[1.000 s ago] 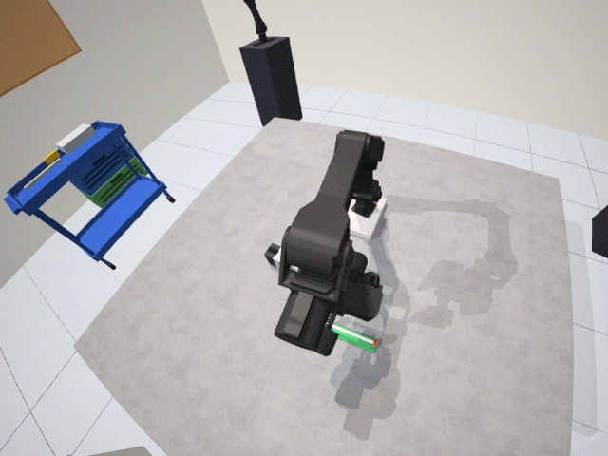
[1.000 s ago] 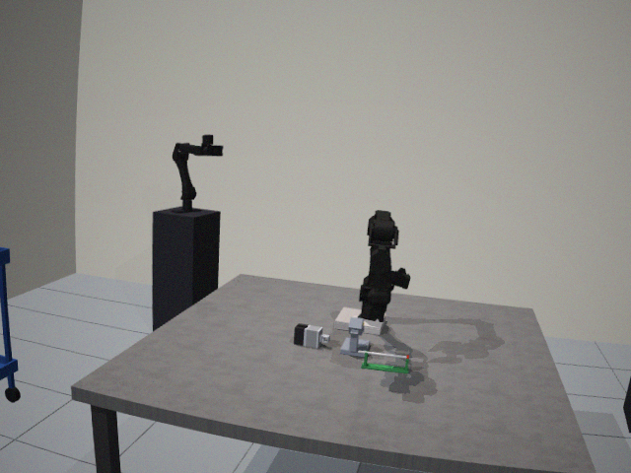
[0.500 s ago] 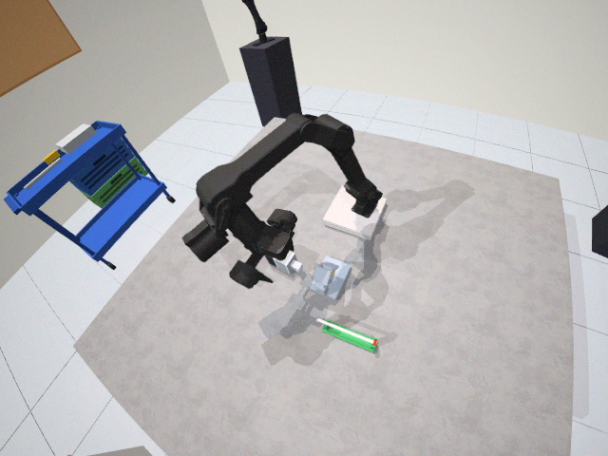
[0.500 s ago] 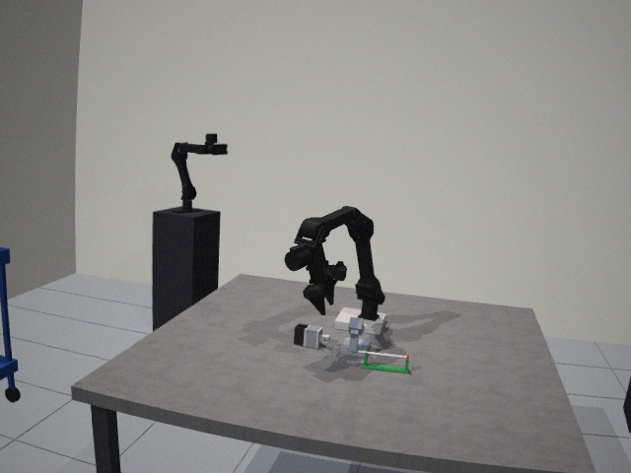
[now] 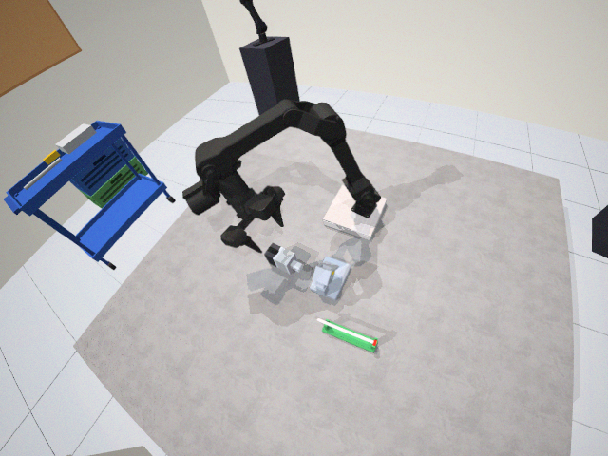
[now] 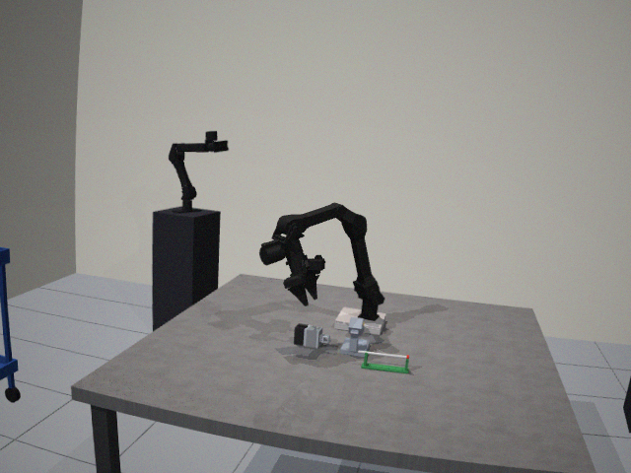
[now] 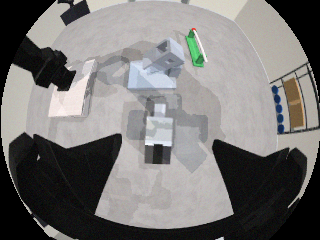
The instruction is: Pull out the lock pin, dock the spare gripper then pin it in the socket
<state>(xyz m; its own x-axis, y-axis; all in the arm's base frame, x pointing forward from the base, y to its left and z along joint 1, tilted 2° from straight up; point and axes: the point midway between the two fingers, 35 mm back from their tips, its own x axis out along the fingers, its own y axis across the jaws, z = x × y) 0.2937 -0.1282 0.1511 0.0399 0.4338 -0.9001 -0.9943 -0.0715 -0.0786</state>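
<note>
The lock pin (image 5: 348,331) (image 6: 383,354) (image 7: 200,45), white with a red end, lies along the top of the green rack (image 5: 350,339) (image 6: 385,368) (image 7: 194,51). The light blue-grey mount (image 5: 330,278) (image 6: 355,342) (image 7: 152,77) stands on the table with no pin seen in its socket. The spare gripper (image 5: 283,259) (image 6: 310,336) (image 7: 159,131), white and grey with a black end, is beside the mount, its spigot toward it and separate from it. My gripper (image 5: 271,238) (image 6: 312,301) (image 7: 170,142) is open and empty, above the spare gripper and apart from it.
The arm's pale base plate (image 5: 343,216) (image 6: 346,315) (image 7: 70,102) sits behind the mount. A dark pedestal (image 5: 270,73) (image 6: 175,264) with a second arm stands beyond the table. A blue cart (image 5: 115,216) stands to the left in the top view.
</note>
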